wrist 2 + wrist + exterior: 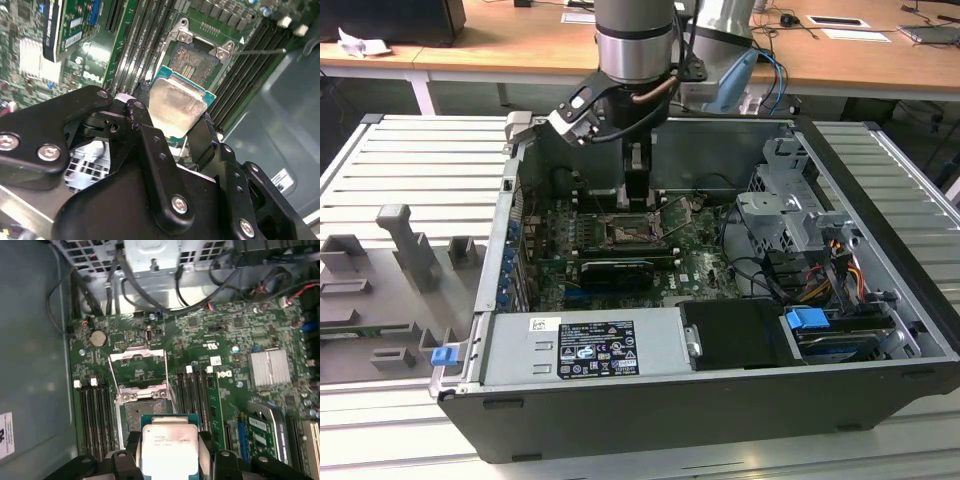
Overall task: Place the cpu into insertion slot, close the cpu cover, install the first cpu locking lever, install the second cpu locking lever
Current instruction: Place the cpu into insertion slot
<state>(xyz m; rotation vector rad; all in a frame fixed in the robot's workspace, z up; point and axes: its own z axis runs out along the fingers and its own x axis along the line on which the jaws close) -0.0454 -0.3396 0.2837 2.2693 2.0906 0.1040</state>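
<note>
Holding cpu (170,445) just above insertion slot (146,412); not yet seated.
Clamped by two opposite edges in end effector (170,456), near the open socket with cpu cover (137,354) swung up beyond it. Possible failure: lowering skewed or offset, catching the metal rim and bending contacts; also slipping out of the thin edge pinch. Sitting on table (410,170): open computer case (670,420), housing green motherboard (705,255), power supply (585,345), drive cage (790,205) with cables, black expansion card (617,272).

Exterior view: raised, oblique, mid-distance, facing open black-walled computer case (670,425). Both wrist views: close, looking down onto green motherboard (220,340); shared: pale silvery square cpu (175,107), dark metal-rimmed insertion slot (192,62).
</note>
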